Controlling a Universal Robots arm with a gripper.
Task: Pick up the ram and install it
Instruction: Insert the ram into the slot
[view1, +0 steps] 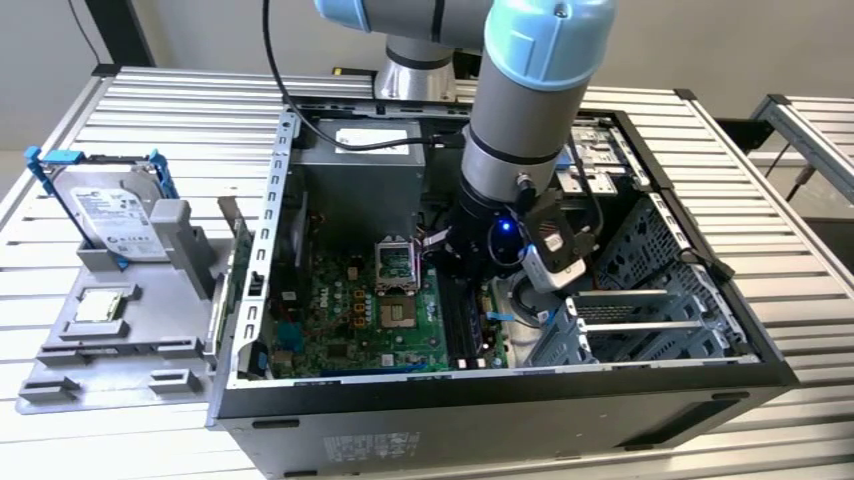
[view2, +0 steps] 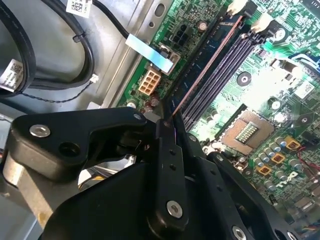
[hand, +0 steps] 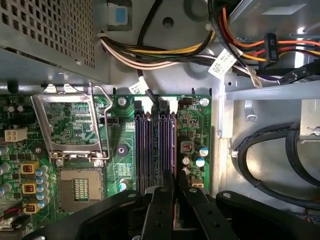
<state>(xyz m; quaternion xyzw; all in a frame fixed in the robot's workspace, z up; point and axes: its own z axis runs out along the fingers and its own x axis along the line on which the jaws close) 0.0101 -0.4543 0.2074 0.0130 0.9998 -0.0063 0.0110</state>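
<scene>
- The arm reaches down into the open computer case (view1: 747, 350), and its gripper (view1: 467, 270) sits low over the green motherboard (view1: 360, 310).
- In the second wrist view the gripper (view2: 172, 117) is clamped on the ram (view2: 210, 62), which runs straight out from between the fingertips as a thin edge-on strip.
- The ram stands in the outermost of the memory slots (view2: 225, 70), reaching out to the white latches (view2: 239, 7) at the slots' far end.
- In the first wrist view the black fingers (hand: 162, 200) close on the near end of the memory slots (hand: 155, 145), directly ahead of the gripper (hand: 174, 182).
- Beside the gripper, on the motherboard, the processor socket (hand: 80, 185) lies bare with its metal cover (hand: 70, 122) swung up.
- Outside the case, well away from the gripper, a grey holder (view1: 127, 330) carries a hard drive (view1: 114, 210) in a blue frame and a small square chip (view1: 102, 306).
</scene>
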